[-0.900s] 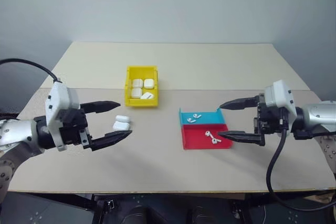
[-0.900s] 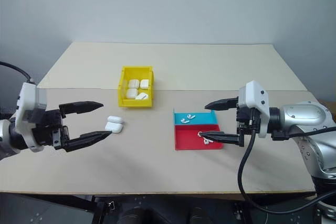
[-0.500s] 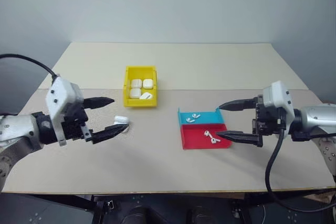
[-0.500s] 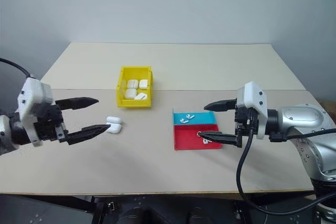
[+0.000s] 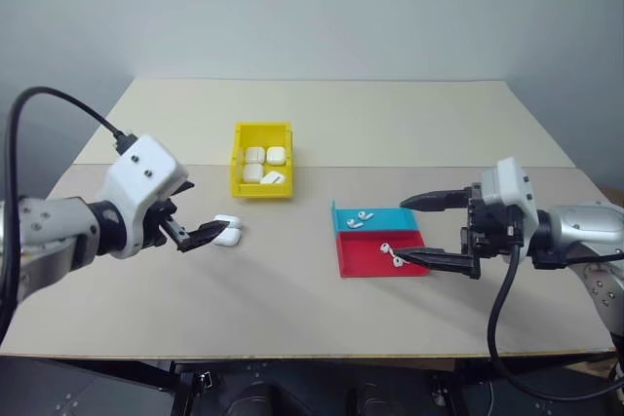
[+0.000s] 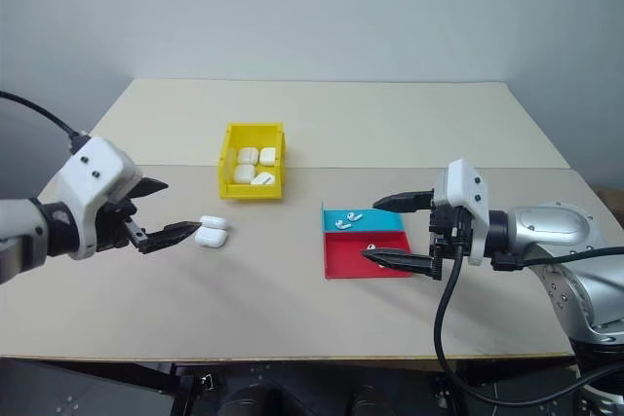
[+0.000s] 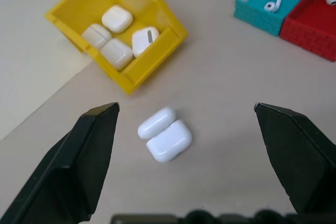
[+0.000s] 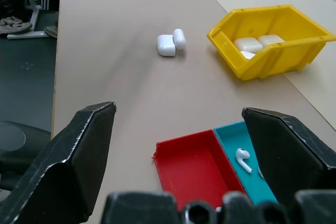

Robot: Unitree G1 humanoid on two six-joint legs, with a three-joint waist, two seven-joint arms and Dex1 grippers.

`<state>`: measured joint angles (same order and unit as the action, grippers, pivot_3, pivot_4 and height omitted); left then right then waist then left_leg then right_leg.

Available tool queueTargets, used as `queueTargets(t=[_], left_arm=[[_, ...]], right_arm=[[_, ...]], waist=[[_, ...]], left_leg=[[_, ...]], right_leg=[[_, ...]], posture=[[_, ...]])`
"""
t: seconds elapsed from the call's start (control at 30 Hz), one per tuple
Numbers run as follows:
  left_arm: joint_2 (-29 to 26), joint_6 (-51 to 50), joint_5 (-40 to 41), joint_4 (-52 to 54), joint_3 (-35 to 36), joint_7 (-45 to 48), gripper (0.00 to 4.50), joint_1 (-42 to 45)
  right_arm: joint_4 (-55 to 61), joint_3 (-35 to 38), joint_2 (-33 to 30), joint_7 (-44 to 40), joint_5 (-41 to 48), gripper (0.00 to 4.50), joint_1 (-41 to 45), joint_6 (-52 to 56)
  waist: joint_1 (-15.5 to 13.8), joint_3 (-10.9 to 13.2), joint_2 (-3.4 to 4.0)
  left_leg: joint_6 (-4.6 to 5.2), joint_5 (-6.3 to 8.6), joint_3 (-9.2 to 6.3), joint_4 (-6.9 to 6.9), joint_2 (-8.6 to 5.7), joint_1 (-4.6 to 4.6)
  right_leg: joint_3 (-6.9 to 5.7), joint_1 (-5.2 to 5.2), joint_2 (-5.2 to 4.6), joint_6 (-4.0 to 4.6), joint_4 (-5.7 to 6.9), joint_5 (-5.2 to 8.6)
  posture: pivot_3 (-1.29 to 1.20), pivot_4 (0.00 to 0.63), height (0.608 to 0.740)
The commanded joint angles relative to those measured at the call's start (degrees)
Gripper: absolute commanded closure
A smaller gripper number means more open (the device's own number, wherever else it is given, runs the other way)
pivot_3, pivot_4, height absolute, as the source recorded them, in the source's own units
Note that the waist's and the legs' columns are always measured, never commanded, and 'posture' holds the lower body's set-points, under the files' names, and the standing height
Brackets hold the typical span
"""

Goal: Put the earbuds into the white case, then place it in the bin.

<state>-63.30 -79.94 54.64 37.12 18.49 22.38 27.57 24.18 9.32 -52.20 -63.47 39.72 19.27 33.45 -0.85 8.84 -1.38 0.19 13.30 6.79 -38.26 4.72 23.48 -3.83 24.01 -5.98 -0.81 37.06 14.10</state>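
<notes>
Movement is mostly on the left side. Compared with a moment ago, the left gripper (image 5: 200, 221) has turned and come in toward the open white case (image 5: 227, 230), which lies on the desk toward its left edge, just in front of the bin (image 5: 262, 172). Its fingers are spread wide; in the left wrist view the case (image 7: 164, 134) sits between them, lid thrown back, and nothing touches it yet. So I judge that the case is not yet picked up, and the arm is lining up for a grasp.

On the other side, the right gripper (image 6: 400, 233) has barely moved and hangs just beside the tray (image 5: 379, 238), near the desk's right edge, also spread wide and empty. Two earbuds (image 5: 362, 218) lie in the tray's teal half and two more (image 5: 395, 254) in the red half, so none is in the case.

Farther back, the bin already holds several closed white cases (image 5: 264, 164).
</notes>
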Motion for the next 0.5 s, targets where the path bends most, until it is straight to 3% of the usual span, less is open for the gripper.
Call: queueTargets(t=[0.03,0.2,0.3,0.4,0.5], left_arm=[[5.04,-7.25,-0.17,-1.26,-0.22,-6.18,0.0,5.29],[7.2,-9.54,-2.72,-2.86,-3.73,-7.22,0.0,9.84],[8.1,-11.71,-4.93,-9.01,-8.87,-7.53,0.0,16.22],[8.33,-12.56,-5.88,-19.42,-16.49,-8.16,0.0,24.53],[6.43,-12.56,-5.54,-29.16,-28.65,-5.18,0.0,33.52]], right_arm=[[1.35,1.17,-0.14,0.23,2.01,0.04,0.54,0.83],[1.44,1.09,0.02,1.02,2.78,0.04,0.84,1.64],[1.17,0.4,-0.06,1.12,2.63,0.04,1.35,1.73],[0.13,-0.66,0.25,1.28,2.18,0.04,2.66,1.64],[-0.3,-1.07,0.1,1.54,2.3,0.04,3.86,2.01]], waist=[[0.04,0.02,-0.06],[0.18,0.1,-0.2],[0.12,0.1,-0.2],[0.02,0.1,-0.21],[0.06,0.12,-0.23]], left_leg=[[0.0,0.0,-0.01,-0.02,0.0,0.02],[-0.05,-0.03,0.01,-0.02,0.0,0.07],[-0.07,-0.04,0.01,-0.02,-0.01,0.02],[-0.06,-0.04,-0.01,-0.04,-0.02,-0.04],[-0.06,-0.04,-0.01,-0.01,-0.04,0.02]], right_leg=[[-0.02,-0.02,0.0,0.0,0.0,0.0],[0.0,0.05,0.0,0.01,-0.01,-0.01],[-0.03,0.01,0.0,0.01,0.03,-0.02],[-0.05,-0.08,0.0,0.01,0.03,-0.01],[-0.03,-0.01,0.0,0.01,0.0,-0.01]], posture=[[0.0,0.15,0.74],[0.0,0.15,0.74],[0.0,0.15,0.74],[0.0,0.15,0.74],[0.0,0.15,0.74]])
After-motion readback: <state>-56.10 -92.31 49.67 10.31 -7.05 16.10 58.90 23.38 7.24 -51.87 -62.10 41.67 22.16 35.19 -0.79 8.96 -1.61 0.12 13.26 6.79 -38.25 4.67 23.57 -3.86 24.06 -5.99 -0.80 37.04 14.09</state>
